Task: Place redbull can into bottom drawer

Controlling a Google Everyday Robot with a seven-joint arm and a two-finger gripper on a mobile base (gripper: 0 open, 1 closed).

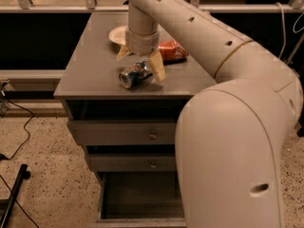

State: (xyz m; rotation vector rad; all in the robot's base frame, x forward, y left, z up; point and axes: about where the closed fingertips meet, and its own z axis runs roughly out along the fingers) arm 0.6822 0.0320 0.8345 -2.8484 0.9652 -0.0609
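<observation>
Gripper (139, 61) down over the redbull can (134, 74), fingers spread wide, not holding anything.

The can lay on its side near the front edge of the cabinet top (90, 70), right under the two tan fingers; I couldn't tell if they touched it. A red soda can (172, 50) sat just to its far right, and a white plate (118, 33) lay further back. The bottom drawer (142, 198) was pulled open below the two knobbed drawers (118, 133), dark inside.
</observation>
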